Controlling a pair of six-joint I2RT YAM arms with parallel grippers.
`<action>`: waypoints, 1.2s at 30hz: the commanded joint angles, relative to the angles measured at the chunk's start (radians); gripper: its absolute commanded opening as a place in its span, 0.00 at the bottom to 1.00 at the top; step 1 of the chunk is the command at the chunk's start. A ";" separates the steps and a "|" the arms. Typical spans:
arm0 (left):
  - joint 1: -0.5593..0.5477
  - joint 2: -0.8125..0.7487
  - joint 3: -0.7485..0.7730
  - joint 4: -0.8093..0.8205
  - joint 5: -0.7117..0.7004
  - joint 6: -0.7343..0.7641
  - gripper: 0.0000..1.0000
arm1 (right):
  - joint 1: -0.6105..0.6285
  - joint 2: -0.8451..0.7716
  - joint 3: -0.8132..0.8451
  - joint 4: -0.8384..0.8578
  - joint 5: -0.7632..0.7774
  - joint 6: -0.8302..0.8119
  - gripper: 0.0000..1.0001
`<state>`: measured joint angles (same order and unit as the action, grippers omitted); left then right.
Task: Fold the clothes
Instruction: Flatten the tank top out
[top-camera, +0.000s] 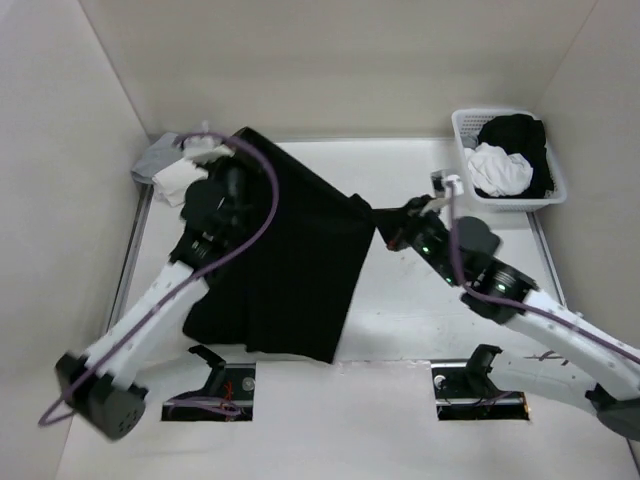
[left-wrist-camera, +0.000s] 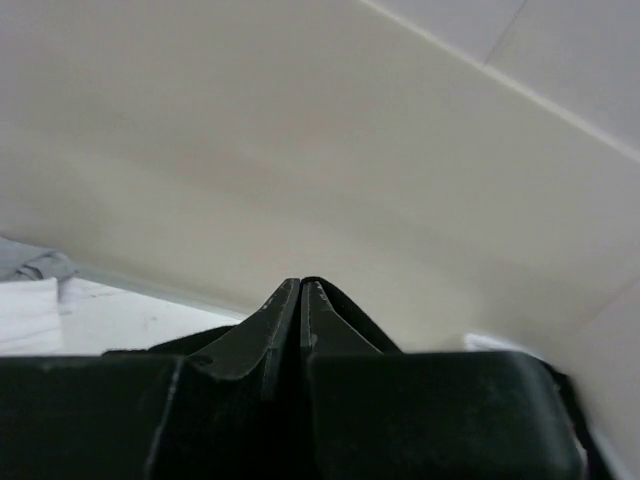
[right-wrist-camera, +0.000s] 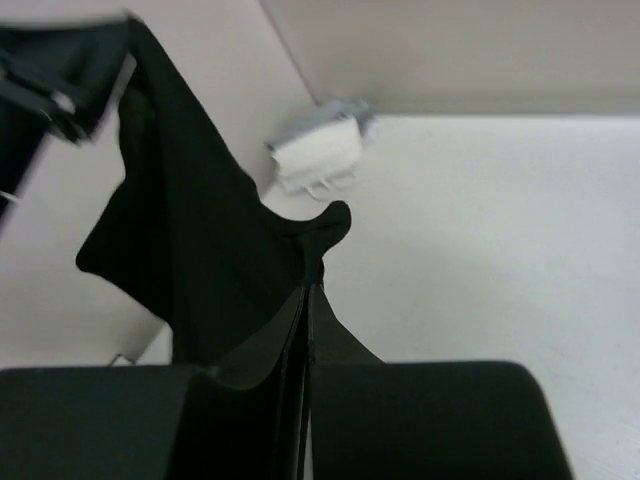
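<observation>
1. The black shirt (top-camera: 290, 260) hung stretched in the air between the two arms over the left-centre part of the table (top-camera: 430, 320).
2. Its upper edge ran from a raised corner at the far left down to a bunched corner near the table centre. Its lower edge sagged toward the near side of the table, close to the left arm's base.
3. The left gripper (left-wrist-camera: 301, 290) had its fingers pressed together, with no gap visible between them in the left wrist view. In the top view and the right wrist view, the raised far-left corner of the shirt ended at this gripper.
4. The right gripper (right-wrist-camera: 309, 292) had its fingers closed flat on a fold of the shirt. Black fabric emerged from between the fingertips and spread upward and to the left in the right wrist view.
5. A white cloth (top-camera: 175, 180) and a grey cloth (top-camera: 152, 160) lay together at the far left corner of the table, just beside the left arm's wrist.
6. A white basket (top-camera: 461, 135) stood at the far right corner, well apart from the shirt. It held a black garment (top-camera: 520, 135) and a white garment (top-camera: 500, 168).
</observation>
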<state>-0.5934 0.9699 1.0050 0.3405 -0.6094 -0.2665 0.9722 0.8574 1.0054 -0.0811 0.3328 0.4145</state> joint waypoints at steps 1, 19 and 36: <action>0.106 0.284 0.124 0.113 0.183 -0.016 0.03 | -0.198 0.165 -0.117 0.153 -0.190 0.167 0.04; 0.205 0.575 0.092 0.005 0.155 -0.166 0.50 | -0.493 0.787 0.155 0.225 -0.267 0.233 0.35; 0.244 -0.033 -0.621 -0.198 0.201 -0.465 0.47 | 0.092 0.884 -0.116 0.153 -0.002 0.336 0.59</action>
<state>-0.3511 1.0103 0.4133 0.1673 -0.4271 -0.6968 1.0534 1.6768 0.8131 0.0994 0.2363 0.7235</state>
